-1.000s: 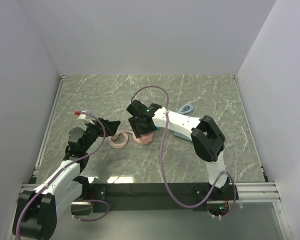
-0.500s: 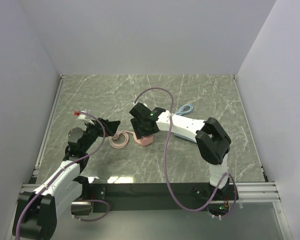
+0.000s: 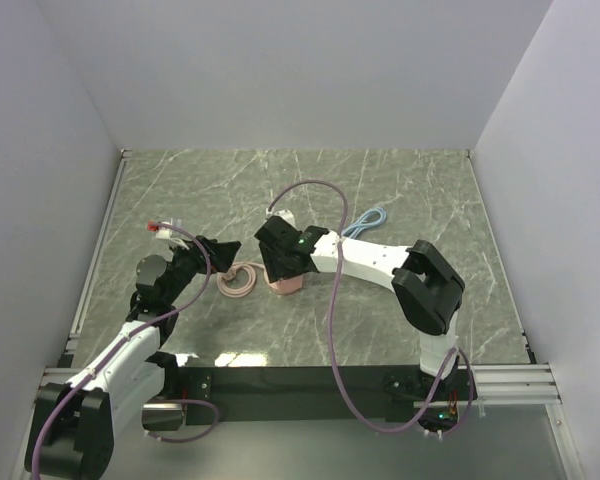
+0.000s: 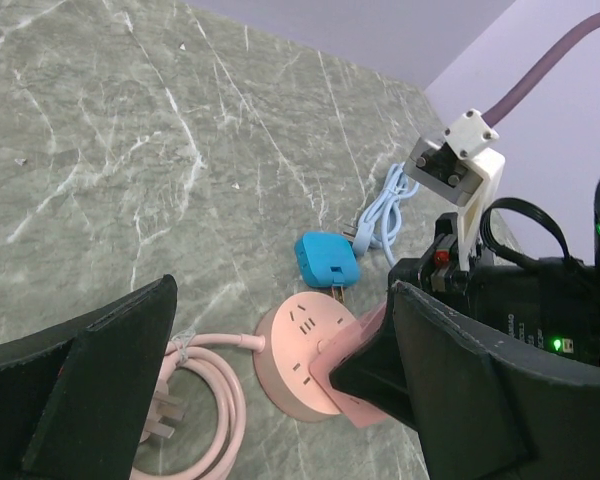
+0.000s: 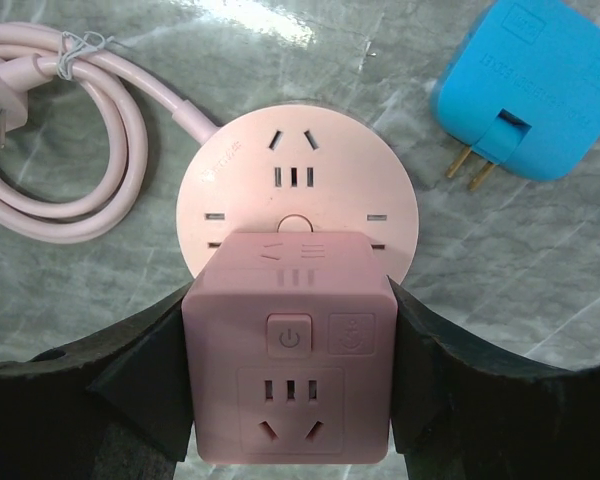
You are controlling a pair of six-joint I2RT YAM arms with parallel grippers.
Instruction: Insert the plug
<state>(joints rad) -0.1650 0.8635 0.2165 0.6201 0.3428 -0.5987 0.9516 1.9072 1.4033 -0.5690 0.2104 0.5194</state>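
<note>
Right gripper (image 5: 290,345) closed on both flanks of cube (image 5: 290,300), jaws spread only to cube width. Left gripper (image 4: 280,335) spread wide, holding nothing, hovering near cube on cord (image 4: 205,400) side. Blue adapter lying flat on table (image 5: 540,280) just beside round power strip under cube, on far side from cord, two pins aimed roughly at strip; not yet picked up. Judged step: fitting cube, itself the plug, into round power strip. Next move, as judged: seat cube in round strip with right gripper, then open it; left gripper stays put. Intended socket not determinable. In top view, blue adapter hidden behind right arm (image 3: 370,262); in left wrist view, near part of cube masked by left gripper's finger (image 4: 460,390).
</note>
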